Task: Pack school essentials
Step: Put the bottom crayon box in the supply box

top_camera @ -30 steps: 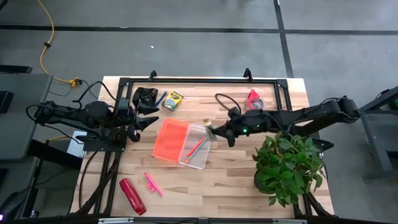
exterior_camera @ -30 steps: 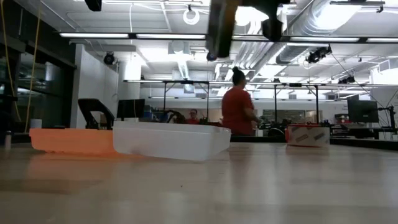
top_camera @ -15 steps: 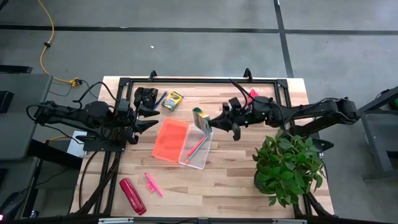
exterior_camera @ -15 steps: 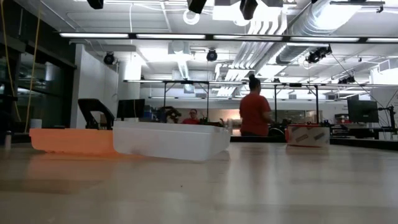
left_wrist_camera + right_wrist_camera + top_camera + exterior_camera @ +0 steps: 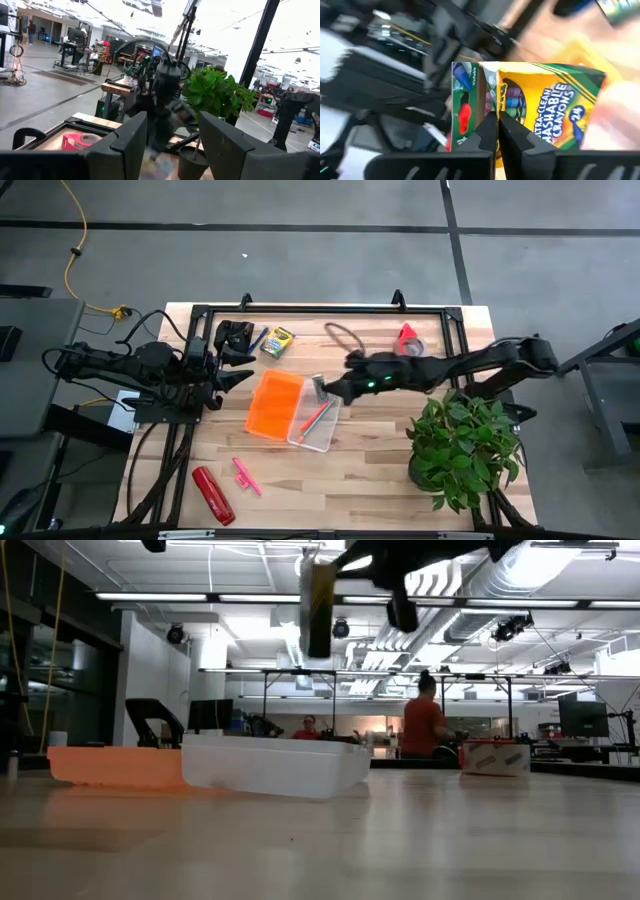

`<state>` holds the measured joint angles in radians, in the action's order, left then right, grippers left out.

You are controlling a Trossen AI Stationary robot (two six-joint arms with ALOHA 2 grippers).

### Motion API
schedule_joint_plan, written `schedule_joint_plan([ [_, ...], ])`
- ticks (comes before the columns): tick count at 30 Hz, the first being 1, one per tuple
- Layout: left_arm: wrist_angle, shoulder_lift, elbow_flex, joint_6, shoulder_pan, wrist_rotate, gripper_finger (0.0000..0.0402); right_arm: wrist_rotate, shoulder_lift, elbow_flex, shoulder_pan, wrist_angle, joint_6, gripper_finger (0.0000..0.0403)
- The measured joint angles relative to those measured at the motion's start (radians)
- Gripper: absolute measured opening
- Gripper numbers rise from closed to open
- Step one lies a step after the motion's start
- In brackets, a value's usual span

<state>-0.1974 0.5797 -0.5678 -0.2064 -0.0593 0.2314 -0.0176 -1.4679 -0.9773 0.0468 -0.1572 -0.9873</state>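
Swinging back from beside the pink tape roll (image 5: 409,340), the right gripper (image 5: 328,389) now hangs over the clear plastic bin (image 5: 315,420), at the bin's back corner on the potted plant's side. Its fingers are pressed hard together on a corner of the crayon box (image 5: 530,107), pinching thin cardboard. In the low view the box (image 5: 318,608) hangs with its long axis upright, well above the bin's rim (image 5: 275,745), so the drop lies straight down from the fingers.

Inside the bin a pink pencil (image 5: 314,418) lies slantwise; the orange lid (image 5: 274,405) sits touching the bin on the side away from the plant. A second crayon box (image 5: 277,341) rests beyond the lid, near the left gripper (image 5: 233,367), whose fingers stand spread and empty; that arm is the nearer one to it. A pink marker (image 5: 245,475) lies near the front edge, on the lid's side of the bin.

The box is stiff printed card, flat-faced and sharp-cornered; a corner pinch may let it swing. The bin is smooth, translucent and shallow, and the table (image 5: 380,470) is pale wood planking.
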Motion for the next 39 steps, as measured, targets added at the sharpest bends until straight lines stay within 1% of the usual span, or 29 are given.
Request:
schedule_joint_plan([
  [3,0.003,0.000,0.000,0.010,0.000,0.000,0.0168,-0.027,-0.100,-0.096,0.001,0.126,-0.083,0.0000],
  [8,0.011,0.000,0.000,0.059,0.000,0.001,0.0168,-0.067,-0.248,-0.266,-0.002,0.448,-0.165,0.0000],
  [11,0.011,0.000,0.000,0.057,0.000,0.027,0.0168,-0.097,-0.316,-0.352,-0.002,0.562,-0.199,0.0000],
  [15,0.011,0.000,0.000,0.035,0.000,0.058,0.0168,-0.112,-0.375,-0.422,-0.002,0.586,-0.255,0.0000],
  [19,0.012,0.000,0.000,0.035,0.000,0.068,0.0168,-0.111,-0.417,-0.434,0.001,0.611,-0.351,0.0000],
  [21,0.012,0.000,0.000,0.034,0.000,0.068,0.0168,-0.108,-0.422,-0.434,0.012,0.628,-0.396,0.0000],
  [23,0.012,0.000,0.000,0.034,0.000,0.068,0.0168,-0.131,-0.419,-0.434,0.023,0.649,-0.424,0.0000],
  [27,0.013,-0.002,0.000,0.035,0.000,0.068,0.0168,-0.143,-0.415,-0.434,0.024,0.722,-0.448,0.0000],
  [30,0.013,-0.002,0.000,0.035,0.000,0.068,0.0168,-0.144,-0.414,-0.434,0.017,0.782,-0.448,0.0000],
  [32,0.013,-0.002,0.000,0.035,0.000,0.068,0.0168,-0.163,-0.414,-0.434,0.012,0.816,-0.443,0.0000],
  [39,0.013,-0.002,0.000,0.034,0.000,0.068,0.0168,-0.160,-0.414,-0.434,-0.026,0.825,-0.314,0.0000],
])
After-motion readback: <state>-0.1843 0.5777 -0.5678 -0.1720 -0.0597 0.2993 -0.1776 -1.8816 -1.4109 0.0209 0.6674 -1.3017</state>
